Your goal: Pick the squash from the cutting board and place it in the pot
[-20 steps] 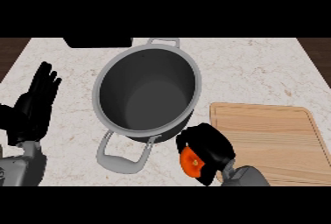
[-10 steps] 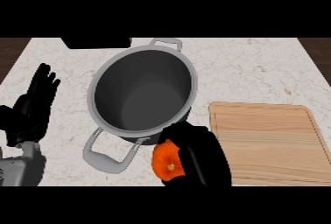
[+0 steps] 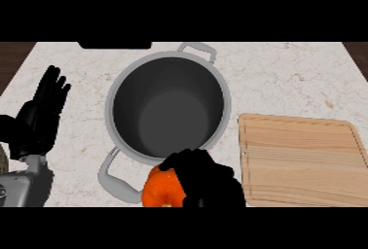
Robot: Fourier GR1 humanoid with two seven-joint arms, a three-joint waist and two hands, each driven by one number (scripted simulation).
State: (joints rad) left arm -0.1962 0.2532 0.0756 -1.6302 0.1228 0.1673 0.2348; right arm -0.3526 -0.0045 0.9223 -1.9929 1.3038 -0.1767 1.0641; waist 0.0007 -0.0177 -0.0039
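Now right hand point(image 3: 205, 182) fingers curled round squash point(image 3: 161, 189) beside pot point(image 3: 169, 113) rim; left hand point(image 3: 42, 114) open, upright.

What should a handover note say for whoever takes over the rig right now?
Right hand: fingers curled round the orange squash, held at the pot's near rim, by its lower handle.
Left hand: open, resting at the left edge, fingers up.
Pot: mid-counter, nothing visible inside.
Cutting board: to the right, bare.
Done: squash picked off the board.
Left: carry it over the pot opening and release.
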